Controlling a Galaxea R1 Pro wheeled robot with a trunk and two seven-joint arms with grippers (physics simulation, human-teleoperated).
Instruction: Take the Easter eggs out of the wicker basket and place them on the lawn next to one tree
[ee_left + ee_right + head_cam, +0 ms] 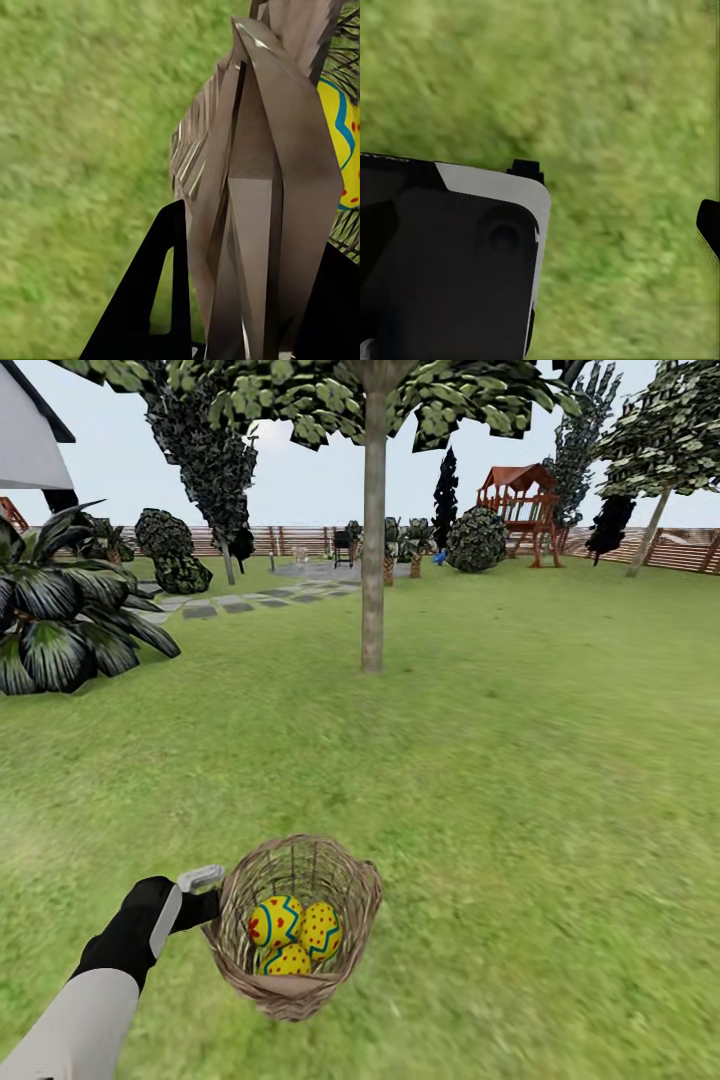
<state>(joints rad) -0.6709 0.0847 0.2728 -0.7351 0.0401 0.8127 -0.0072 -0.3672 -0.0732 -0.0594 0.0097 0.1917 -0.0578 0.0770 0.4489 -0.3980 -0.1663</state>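
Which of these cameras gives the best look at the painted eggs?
The head view: all three Easter eggs sit in plain sight inside the wicker basket. The left wrist view catches a sliver of one egg behind the basket's weave. The right wrist view looks at lawn.

Lawn [520,760]: broad green grass, slightly mottled, running back to a brown slatted fence [690,550]. Standing on it: leafy straight tree [373,560] centre, mid-distance; spiky dark-leaved plant [60,620] at left; round shrubs [477,540] and wooden playset [520,510] further back. Grey stepping-stone path [250,600] crosses grass left of trunk. Wicker basket [300,920] in foreground w/ three Easter eggs [295,930] inside; it hangs from the left gripper, clear of the grass.
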